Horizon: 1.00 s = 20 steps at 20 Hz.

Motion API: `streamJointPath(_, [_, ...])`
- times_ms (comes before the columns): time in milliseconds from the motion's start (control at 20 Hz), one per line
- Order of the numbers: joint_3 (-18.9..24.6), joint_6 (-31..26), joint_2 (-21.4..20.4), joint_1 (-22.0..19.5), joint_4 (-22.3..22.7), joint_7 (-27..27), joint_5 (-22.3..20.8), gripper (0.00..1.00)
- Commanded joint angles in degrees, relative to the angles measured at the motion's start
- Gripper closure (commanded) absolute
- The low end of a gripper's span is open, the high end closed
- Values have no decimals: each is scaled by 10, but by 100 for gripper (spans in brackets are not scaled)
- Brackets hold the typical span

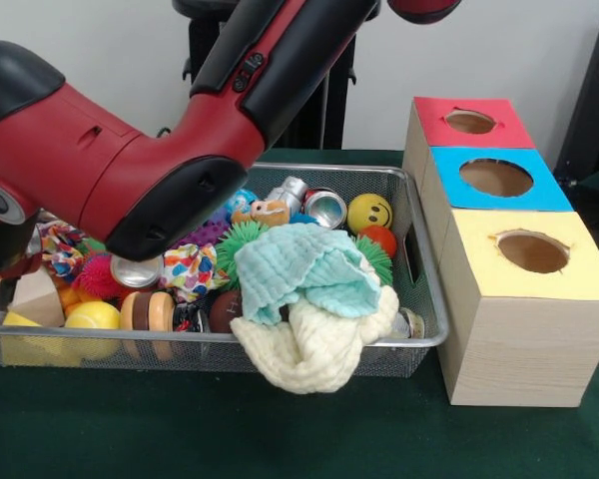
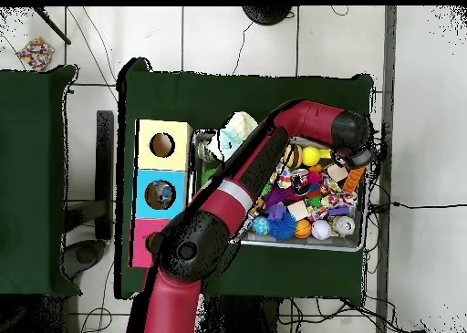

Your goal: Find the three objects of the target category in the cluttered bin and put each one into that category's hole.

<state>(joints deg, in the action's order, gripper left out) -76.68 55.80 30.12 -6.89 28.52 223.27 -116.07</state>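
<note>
Three pale wooden boxes are standing in a row along one short edge of the green table (image 1: 180,439), topped red, blue and yellow, each with one round opening. The hole (image 1: 470,122) in the red top is sitting at the end of the row nearest my pedestal; the blue box (image 1: 496,178) and the yellow box (image 1: 532,251) are following it toward the camera-side edge. Just beside them the bin (image 1: 419,299) is lying in the table's middle, crammed with toys: one yellow smiley ball (image 1: 369,212), two silver cans (image 1: 325,208), one teal cloth (image 1: 304,269), and one cream cloth (image 1: 319,344) drooping over its rim. No readable writing or labels are showing. My red arm (image 1: 130,150) is stretching over the bin, and my gripper is hiding behind my own arm, so I cannot tell how my fingers are standing.
</note>
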Motion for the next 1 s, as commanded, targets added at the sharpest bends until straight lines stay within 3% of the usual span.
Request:
streamJointPath(50, [2, -30, 62, -9, -13, -21, -3, 0])
streamJointPath(150, [4, -8, 63, -9, -19, -26, -5, 0])
streamJointPath(400, [71, 67, 25, 2, -38, -74, 39, 0])
streamJointPath(600, [102, 107, 12, 5, -50, -80, 55, 0])
streamJointPath(750, [115, 111, 6, 11, -45, -98, 53, 0])
streamJointPath(1000, [112, 71, 7, 29, -14, -208, 12, 0])
